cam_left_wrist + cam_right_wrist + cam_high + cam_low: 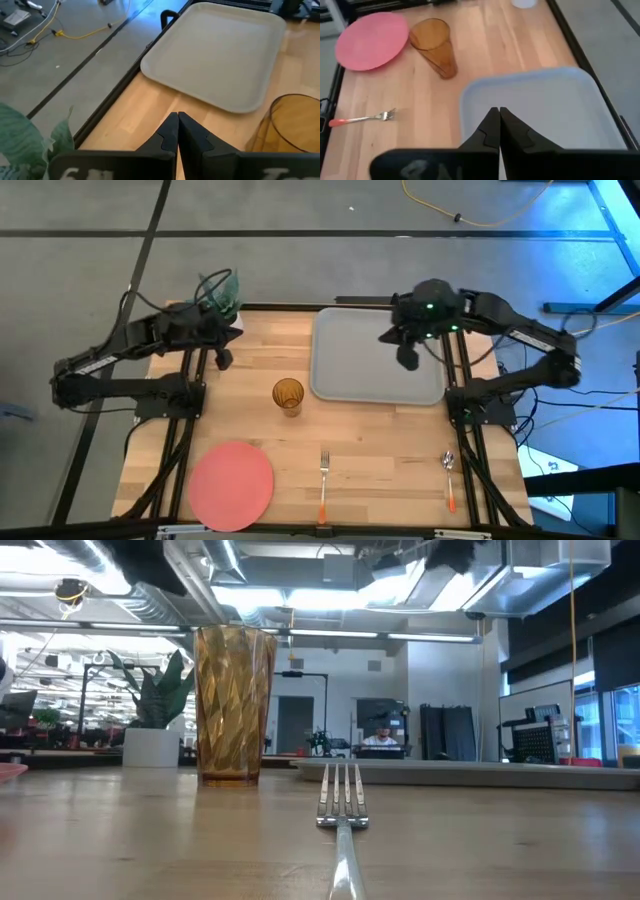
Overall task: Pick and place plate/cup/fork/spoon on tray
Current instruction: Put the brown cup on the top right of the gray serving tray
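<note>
Wooden table [380, 460], contents from left: left gripper [224, 359], fingers pressed together and holding nothing, above the table's far left part beside a potted plant [220, 288]; coral-red plate [231, 483] at the near left edge; amber cup [288, 395] upright, just left of the tray; fork [323, 480] near the front edge, centre; grey tray [375, 355], nothing on it; right gripper [409, 358], fingers together and holding nothing, over the tray's right part; spoon [449, 478] at the near right.
</note>
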Available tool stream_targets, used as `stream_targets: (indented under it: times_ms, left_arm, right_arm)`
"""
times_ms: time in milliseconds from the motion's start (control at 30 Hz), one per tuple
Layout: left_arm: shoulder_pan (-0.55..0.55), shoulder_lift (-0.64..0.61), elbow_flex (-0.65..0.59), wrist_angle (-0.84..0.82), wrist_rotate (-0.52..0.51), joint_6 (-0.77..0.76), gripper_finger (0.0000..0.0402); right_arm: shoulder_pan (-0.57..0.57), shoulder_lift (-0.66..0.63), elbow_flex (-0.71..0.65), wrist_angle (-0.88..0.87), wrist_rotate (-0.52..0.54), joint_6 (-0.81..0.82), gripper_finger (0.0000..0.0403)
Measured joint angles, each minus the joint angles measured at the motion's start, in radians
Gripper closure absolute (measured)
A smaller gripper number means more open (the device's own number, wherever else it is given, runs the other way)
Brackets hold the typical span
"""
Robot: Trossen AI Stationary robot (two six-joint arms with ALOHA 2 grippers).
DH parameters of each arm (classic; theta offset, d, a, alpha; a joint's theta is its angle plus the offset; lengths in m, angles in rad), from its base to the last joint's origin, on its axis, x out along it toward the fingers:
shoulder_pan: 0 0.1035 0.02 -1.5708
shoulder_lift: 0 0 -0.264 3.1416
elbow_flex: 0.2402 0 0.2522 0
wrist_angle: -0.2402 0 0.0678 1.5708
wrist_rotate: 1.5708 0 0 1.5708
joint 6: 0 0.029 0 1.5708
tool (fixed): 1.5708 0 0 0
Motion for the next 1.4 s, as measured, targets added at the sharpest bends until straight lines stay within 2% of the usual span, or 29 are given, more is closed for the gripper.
stream_targets:
  times_ms: [200, 333, 467, 633, 800, 967, 1133, 1400]
  left_arm:
    - [-0.006, 0.001, 0.03, -0.011, 0.0, 0.0, 0.0401]
    - [-0.006, 0.001, 0.03, -0.047, 0.0, 0.004, 0.0401]
    - [-0.006, 0.001, 0.03, -0.107, 0.0, 0.038, 0.0401]
    - [-0.006, -0.002, 0.03, -0.122, 0.0, 0.05, 0.0401]
    - [-0.006, -0.013, 0.03, -0.126, 0.0, 0.053, 0.0401]
    - [-0.006, -0.021, 0.03, -0.166, 0.0, 0.054, 0.0401]
    - [-0.006, -0.021, 0.03, -0.22, 0.0, 0.054, 0.0401]
    - [-0.006, -0.021, 0.03, -0.236, 0.0, 0.053, 0.0401]
  right_arm:
    - [0.112, 0.233, 0.24, -0.093, 0.085, 0.098, 0.0402]
    - [0.135, 0.384, 0.392, -0.12, 0.085, 0.214, 0.0395]
    - [0.139, 0.506, 0.516, -0.125, 0.045, 0.278, 0.0377]
    - [0.139, 0.625, 0.62, -0.127, -0.018, 0.276, 0.0354]
    - [0.14, 0.712, 0.681, -0.122, -0.02, 0.255, 0.0322]
    - [0.153, 0.773, 0.686, -0.094, -0.019, 0.193, 0.0289]
    - [0.187, 0.813, 0.687, -0.038, -0.047, 0.117, 0.0284]
    - [0.202, 0.867, 0.687, 0.071, -0.065, 0.235, 0.0284]
